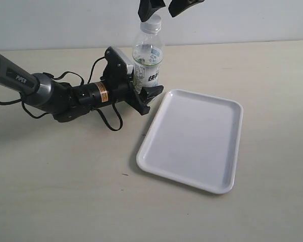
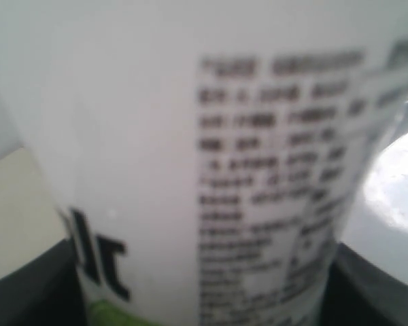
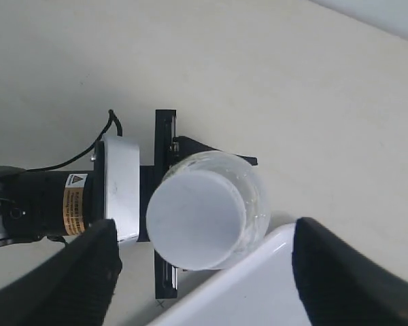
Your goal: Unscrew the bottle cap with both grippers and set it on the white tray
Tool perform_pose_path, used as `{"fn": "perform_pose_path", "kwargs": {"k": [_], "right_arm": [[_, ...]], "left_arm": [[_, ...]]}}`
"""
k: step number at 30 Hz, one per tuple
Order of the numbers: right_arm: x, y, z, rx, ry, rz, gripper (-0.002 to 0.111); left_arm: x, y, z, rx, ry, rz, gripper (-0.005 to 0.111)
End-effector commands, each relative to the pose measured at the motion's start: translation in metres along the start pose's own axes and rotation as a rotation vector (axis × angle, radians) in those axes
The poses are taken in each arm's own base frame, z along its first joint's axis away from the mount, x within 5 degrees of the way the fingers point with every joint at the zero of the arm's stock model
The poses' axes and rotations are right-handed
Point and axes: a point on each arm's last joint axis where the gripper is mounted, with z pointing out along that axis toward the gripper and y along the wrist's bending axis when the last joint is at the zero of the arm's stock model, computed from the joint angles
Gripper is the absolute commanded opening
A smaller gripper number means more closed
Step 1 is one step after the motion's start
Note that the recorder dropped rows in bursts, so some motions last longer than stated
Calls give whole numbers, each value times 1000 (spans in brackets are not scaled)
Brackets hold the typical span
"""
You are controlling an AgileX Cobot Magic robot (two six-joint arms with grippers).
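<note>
The clear bottle (image 1: 148, 60) stands upright on the table just left of the white tray (image 1: 192, 141). My left gripper (image 1: 141, 81) reaches in from the left and is shut on the bottle's labelled body. In the left wrist view the blurred label of the bottle (image 2: 211, 170) fills the picture, with a black finger on each side. The white bottle cap (image 1: 152, 23) sits on the neck. My right gripper (image 1: 164, 7) hangs just above it, open. From the right wrist view the bottle cap (image 3: 196, 219) lies between and beyond the spread jaws of my right gripper (image 3: 214, 275), untouched.
The left arm (image 1: 45, 93) with its cables lies low across the table's left side. The tray (image 3: 258, 299) lies close beside the bottle's base. A pale wall rises behind the table.
</note>
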Motion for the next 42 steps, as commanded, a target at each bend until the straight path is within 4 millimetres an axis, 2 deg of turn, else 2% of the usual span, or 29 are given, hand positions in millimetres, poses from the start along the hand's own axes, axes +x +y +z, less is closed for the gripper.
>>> {"fn": "perform_pose_path", "kwargs": {"k": [1,6,13,20,28,34,36,41,42], "right_arm": [[-3,9,0,-7,-22,-86,69],[-7,13,4,-2,-61,-96,69],[-3,8,20,11,-15,-73,67],[-5,7,20,20,-40,-76,64],[-5,7,20,20,-40,-76,49],[-3,7,20,23,-24,-83,47],[-3,6,20,36,-20,-91,38],[-3,5,20,43,-17,-211,3],[-3,5,20,43,-16,-239,0]], "left_arm": [[-5,-1,1,2,7,16,0],[-5,-2,1,8,8,20,0],[-5,-2,1,11,9,20,0],[-5,-2,1,11,9,20,0],[-5,-2,1,11,9,18,0],[-5,-2,1,11,9,0,0],[-5,-2,1,11,9,-5,0],[-5,-2,1,11,9,-5,0],[-5,-2,1,11,9,-5,0]]}}
